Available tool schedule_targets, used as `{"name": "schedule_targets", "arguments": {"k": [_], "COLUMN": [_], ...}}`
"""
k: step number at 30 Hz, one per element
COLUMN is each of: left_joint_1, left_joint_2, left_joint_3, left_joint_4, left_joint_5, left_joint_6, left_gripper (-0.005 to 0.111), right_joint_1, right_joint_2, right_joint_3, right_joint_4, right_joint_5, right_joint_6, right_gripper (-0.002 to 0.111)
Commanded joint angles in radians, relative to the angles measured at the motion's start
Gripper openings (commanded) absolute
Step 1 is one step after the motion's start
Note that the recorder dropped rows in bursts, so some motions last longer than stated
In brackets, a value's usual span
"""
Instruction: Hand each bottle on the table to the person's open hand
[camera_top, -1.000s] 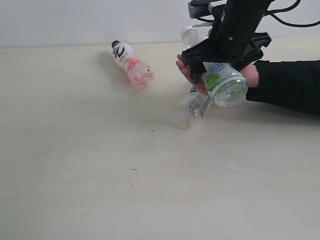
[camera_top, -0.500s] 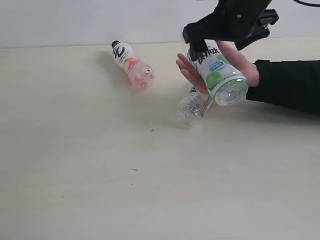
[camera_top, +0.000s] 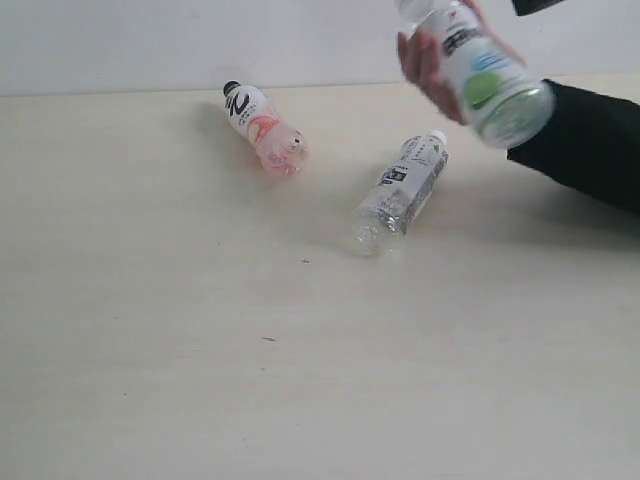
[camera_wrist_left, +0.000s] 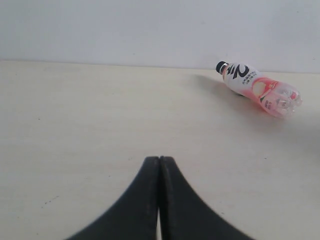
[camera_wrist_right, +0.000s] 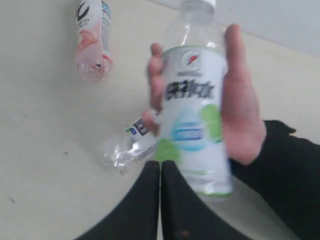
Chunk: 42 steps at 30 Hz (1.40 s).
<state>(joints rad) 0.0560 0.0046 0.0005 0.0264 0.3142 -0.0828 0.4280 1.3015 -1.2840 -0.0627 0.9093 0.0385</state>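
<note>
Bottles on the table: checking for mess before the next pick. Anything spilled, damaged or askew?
Nothing spilled or visibly damaged. The pinkish bottle and the clear bottle both lie on their sides on the table, caps on, not upright.

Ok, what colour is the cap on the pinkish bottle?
Black. The pinkish bottle shows best in the left wrist view.
</note>
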Motion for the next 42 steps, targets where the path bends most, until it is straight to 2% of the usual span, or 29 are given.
{"name": "schedule_targets", "arguments": {"k": [1,8,15,18,28,38,42], "left_joint_1": [-0.007,-0.007,-0.007,-0.007,-0.007,-0.007,-0.007], "left_joint_2": [-0.005,-0.005,-0.005,-0.005,-0.005,-0.005,-0.005], "left_joint_3": [0.0,0.0,0.0,0.0,0.0,0.0,0.0], "left_joint_4": [-0.004,-0.004,-0.004,-0.004,-0.004,-0.004,-0.004], "left_joint_5": [-0.002,-0.002,-0.002,-0.002,-0.002,-0.002,-0.002], "left_joint_6": [0.001,0.001,0.001,0.001,0.001,0.001,0.001], "left_gripper": [0.0,0.0,0.0,0.0,0.0,0.0,0.0], "right_joint_1": [-0.006,-0.006,-0.006,-0.006,-0.006,-0.004,-0.004], "right_joint_2": [-0.206,-0.645,-0.97,-1.051,-1.195,-1.302,-1.302], "right_joint_3": [0.173,0.539,0.794,0.867,0.97,0.974,1.015], "right_joint_4": [0.001,-0.001,-0.052,-0.052,-0.05,-0.04,-0.028], "right_joint_5": [-0.042,-0.27,-0.313,-0.423,-0.565,-0.432,-0.459], "right_joint_6": [-0.065,-0.126,-0.121,-0.117,-0.117,-0.117,-0.117], "right_gripper": [0.001,0.001,0.001,0.001,0.001,0.001,0.001]}}
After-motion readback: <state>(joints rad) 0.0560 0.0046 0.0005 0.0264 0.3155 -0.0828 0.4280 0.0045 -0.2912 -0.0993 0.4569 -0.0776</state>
